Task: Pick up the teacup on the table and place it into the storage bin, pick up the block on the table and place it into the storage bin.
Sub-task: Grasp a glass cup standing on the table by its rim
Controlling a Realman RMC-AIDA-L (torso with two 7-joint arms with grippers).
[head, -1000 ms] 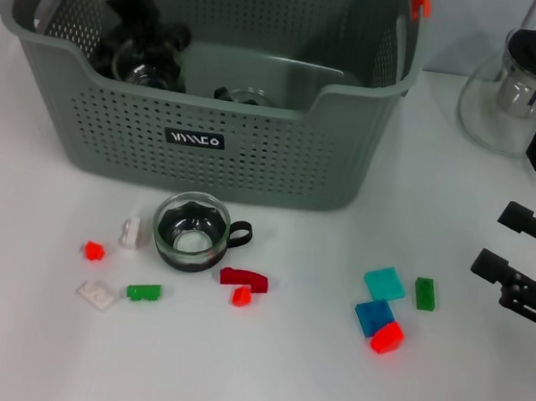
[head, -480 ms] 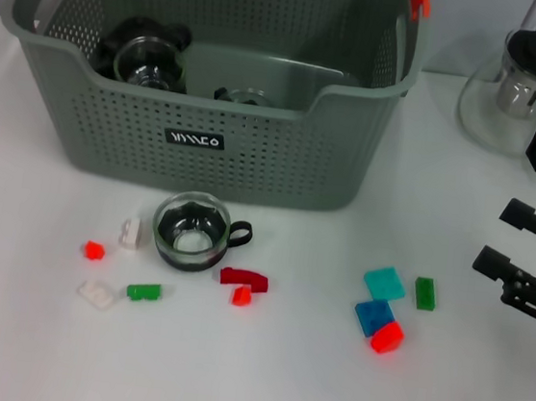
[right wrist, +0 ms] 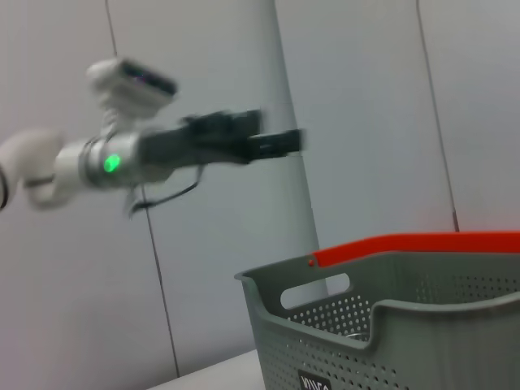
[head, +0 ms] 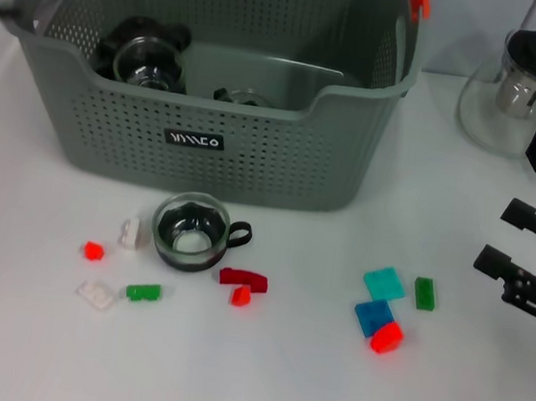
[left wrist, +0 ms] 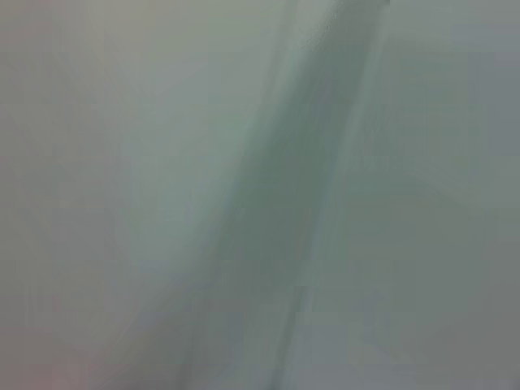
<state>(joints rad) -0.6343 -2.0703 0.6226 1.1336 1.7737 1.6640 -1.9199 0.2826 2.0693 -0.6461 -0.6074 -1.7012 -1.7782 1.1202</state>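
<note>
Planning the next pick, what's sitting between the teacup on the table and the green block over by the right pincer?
In the head view, between the teacup and the green block lie a dark red curved block and a teal block.

teacup before storage bin, blocks right

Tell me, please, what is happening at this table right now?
The robot is sorting teacups and blocks into the storage bin. Two glass teacups already sit inside it. One teacup remains on the table just in front of the bin, with small blocks scattered around it and a second cluster nearer the right gripper, which waits open at the table's right edge. The left gripper is raised high above the bin, holding nothing.
</note>
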